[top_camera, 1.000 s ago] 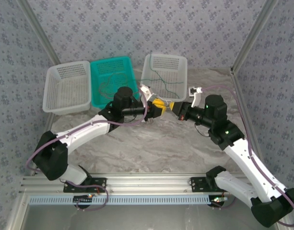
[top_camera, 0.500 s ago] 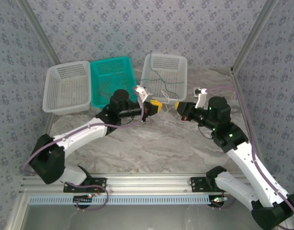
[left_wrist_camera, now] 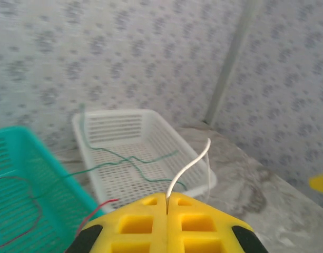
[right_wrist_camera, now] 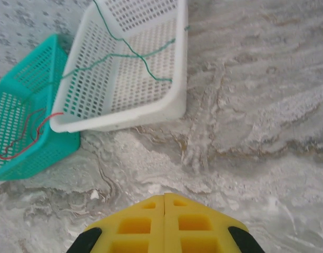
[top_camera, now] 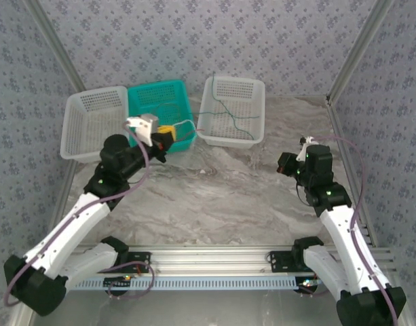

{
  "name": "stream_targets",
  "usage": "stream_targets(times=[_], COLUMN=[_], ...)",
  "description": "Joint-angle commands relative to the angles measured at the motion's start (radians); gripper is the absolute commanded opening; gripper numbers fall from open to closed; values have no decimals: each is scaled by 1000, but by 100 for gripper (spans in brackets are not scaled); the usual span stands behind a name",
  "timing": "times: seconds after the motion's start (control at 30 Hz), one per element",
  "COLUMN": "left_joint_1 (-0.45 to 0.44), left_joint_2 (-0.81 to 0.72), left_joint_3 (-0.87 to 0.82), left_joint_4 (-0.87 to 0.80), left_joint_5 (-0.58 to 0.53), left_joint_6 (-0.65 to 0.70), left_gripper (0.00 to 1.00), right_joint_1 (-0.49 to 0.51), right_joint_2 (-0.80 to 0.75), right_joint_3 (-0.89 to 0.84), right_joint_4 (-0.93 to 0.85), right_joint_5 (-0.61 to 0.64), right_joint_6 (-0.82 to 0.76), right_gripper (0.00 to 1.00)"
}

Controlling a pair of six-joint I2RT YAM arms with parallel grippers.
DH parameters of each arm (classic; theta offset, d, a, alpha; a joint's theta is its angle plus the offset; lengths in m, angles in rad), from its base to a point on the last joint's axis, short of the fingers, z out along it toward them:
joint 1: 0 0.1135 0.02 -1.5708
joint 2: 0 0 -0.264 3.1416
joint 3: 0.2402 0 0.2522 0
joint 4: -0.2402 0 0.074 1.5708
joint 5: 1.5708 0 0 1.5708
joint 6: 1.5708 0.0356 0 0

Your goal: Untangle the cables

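My left gripper (top_camera: 165, 130) hovers over the front right corner of the teal basket (top_camera: 187, 141), shut on a thin white cable (top_camera: 184, 123). In the left wrist view the white cable (left_wrist_camera: 190, 166) rises out of the seam of the shut yellow jaws (left_wrist_camera: 167, 203) and curls up to the right. A green cable (top_camera: 228, 112) lies in the right white basket (top_camera: 211, 138) and hangs over its back rim. A red cable (right_wrist_camera: 29, 132) lies in the teal basket, one end over the rim. My right gripper (top_camera: 284, 165) is shut with nothing in it, well above the marble table (right_wrist_camera: 245, 158) at the right.
An empty white basket (top_camera: 75, 151) stands left of the teal one, the three in a row at the back. Patterned walls and metal corner posts (top_camera: 350, 58) close in the back and sides. The rail with the arm bases (top_camera: 214, 261) runs along the near edge.
The two grippers, nose to nose at the table's middle before, have pulled apart. The left one closed and swung left over the teal basket with the white cable; the right drew back right.
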State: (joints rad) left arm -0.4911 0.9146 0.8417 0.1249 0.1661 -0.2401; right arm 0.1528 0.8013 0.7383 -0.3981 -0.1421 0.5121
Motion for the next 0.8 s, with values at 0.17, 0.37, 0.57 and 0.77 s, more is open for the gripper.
stream_targets(times=[0.17, 0.37, 0.57, 0.77], left_joint_1=[5, 0, 1, 14], left_joint_2=[27, 29, 31, 90], left_joint_3=[6, 94, 226, 411], left_joint_4=[35, -19, -83, -188], left_joint_5=[157, 154, 124, -41], left_joint_6=[-65, -28, 2, 102], left_gripper=[0, 0, 0, 0], right_joint_1=[8, 15, 40, 55], right_joint_2=[-2, -16, -34, -34], right_joint_3=[7, 59, 82, 87], right_joint_4=[54, 38, 59, 58], right_joint_5=[-126, -185, -228, -205], right_joint_6=[45, 43, 52, 56], right_gripper=[0, 23, 47, 69])
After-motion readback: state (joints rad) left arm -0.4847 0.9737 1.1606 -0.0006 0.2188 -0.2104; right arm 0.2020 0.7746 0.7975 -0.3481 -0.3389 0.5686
